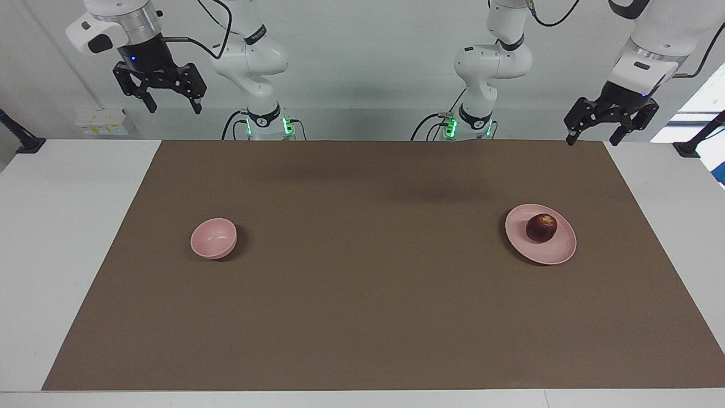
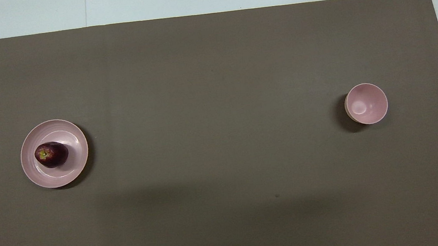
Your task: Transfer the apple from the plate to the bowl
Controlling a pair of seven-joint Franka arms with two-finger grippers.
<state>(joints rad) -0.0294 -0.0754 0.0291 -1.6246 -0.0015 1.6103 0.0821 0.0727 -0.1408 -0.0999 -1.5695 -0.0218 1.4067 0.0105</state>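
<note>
Clearly nothing has been picked up yet: the small round dark red apple with a yellowish patch (image 1: 541, 228) sits on the flat, round, pale pink plate (image 1: 552, 255), toward the left arm's end of the counter. The small, deep, round pale pink bowl (image 1: 213, 238) stands empty toward the right arm's end, well apart from the plate, and both rest on the brown mat (image 1: 374, 294) that covers the white counter (image 1: 62, 226).

The left gripper (image 1: 609, 127) hangs raised over the mat's left end, nearest the plate but not above it, its fingers released and holding nothing. The right gripper (image 1: 158, 96) hangs high at its own end, also with fingers spread and empty; that arm waits.

I judge the step in hand to be the approach to the apple, with the grasp, the carry and the drop all not yet done. The next move calls for the left gripper to come over the plate, line its spread fingers across the apple's rounded sides, and descend without pressing on the plate's low rim. Since the bowl is only just wider than the apple, the later release will need careful centring.
</note>
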